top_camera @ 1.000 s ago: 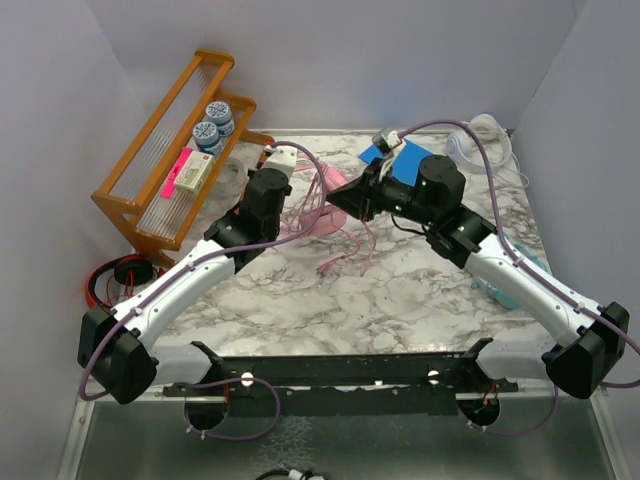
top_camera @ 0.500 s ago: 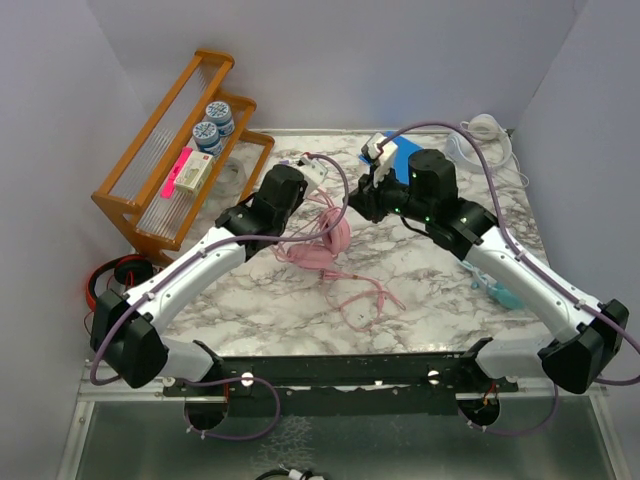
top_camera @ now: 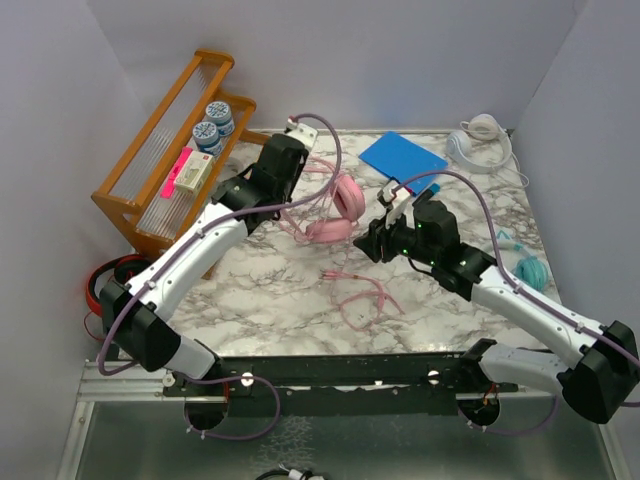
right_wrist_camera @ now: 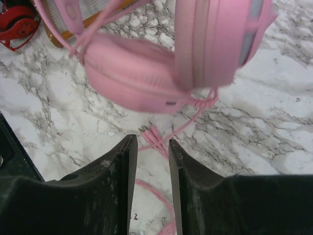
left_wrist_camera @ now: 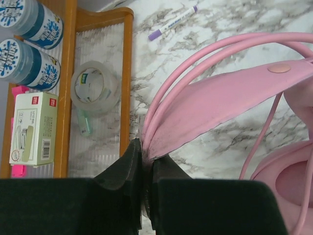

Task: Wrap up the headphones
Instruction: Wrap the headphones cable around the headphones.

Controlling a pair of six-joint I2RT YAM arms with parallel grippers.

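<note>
Headphones [top_camera: 335, 205] are being held farther back now, left jaws clamping their springy-looking pink headband [left_wrist_camera: 220, 93]; right jaws, parted and empty, are hovering over the probably limp, light cable [right_wrist_camera: 152, 134], best gathered there.

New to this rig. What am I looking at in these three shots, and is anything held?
Two robot arms are bolted at the near edge of a marble table. The wide picture looks down from above and behind them; the other two come from a camera on each wrist. The left claw is shut on the headband of the pink headphones. Their pink cable lies loose on the table. The right claw is open, holding nothing. Also there: white headphones, teal headphones, a blue sheet and a wooden rack.
</note>
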